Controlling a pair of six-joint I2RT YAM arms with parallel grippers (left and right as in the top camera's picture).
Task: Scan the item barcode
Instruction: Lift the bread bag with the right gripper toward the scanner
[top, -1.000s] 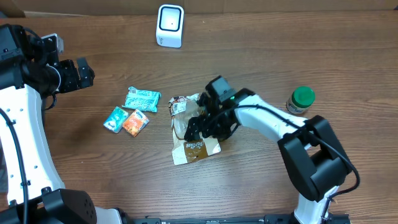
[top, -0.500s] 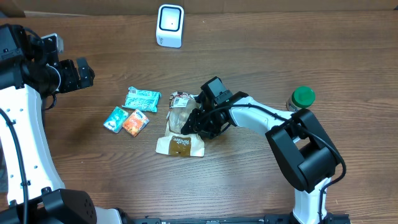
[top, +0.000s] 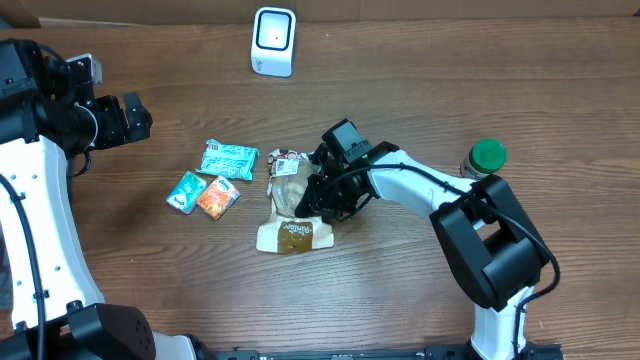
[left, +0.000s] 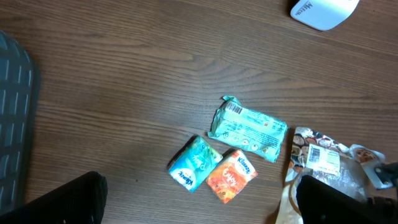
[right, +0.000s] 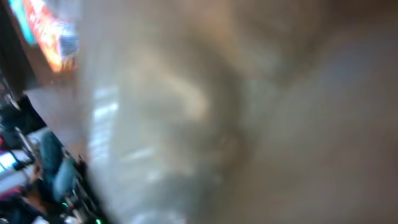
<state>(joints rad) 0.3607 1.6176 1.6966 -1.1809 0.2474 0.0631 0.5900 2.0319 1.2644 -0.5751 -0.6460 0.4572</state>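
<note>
from above, the right pincer (top: 318, 196) is down on a crinkly bag (top: 294, 235) in the middle of the brown surface (top: 450, 80). the bag is clear at one end and brown at the other, and it lies flat. the pincer sits on the clear part, and the brown end sticks out just below it. the pincer's own body hides its tips, so i cannot tell if it is pinching the bag or only pressing on it. a white label (top: 289, 163) is on the bag, just up and to the left of this pincer. the white scanner (top: 273, 41) stands well away from the pincer, far up and a bit to the left. a jar (top: 485, 160) with a green lid stands well off to the pincer's right. a teal packet (top: 229, 159) lies to its left. past that are a small blue pack (top: 186, 191) and a small orange pack (top: 217, 197), side by side and touching. the left pincer (top: 138, 117) is far off to the left, wide open, with nothing in it.

from the left wrist, the two dark fingers (left: 56, 202) of the left pincer show at the bottom corners, far apart, holding nothing. ahead of them, in the gap, lie the teal packet, the blue pack and the orange pack. the bag is by the right finger, with its label facing up and small dark print on it. a corner of the scanner peeks in far ahead on the right.

from the right wrist, all is blurry. pale shiny stuff fills the picture, very close. a bit of orange and blue shows in the top left corner. i cannot see the tips here.
</note>
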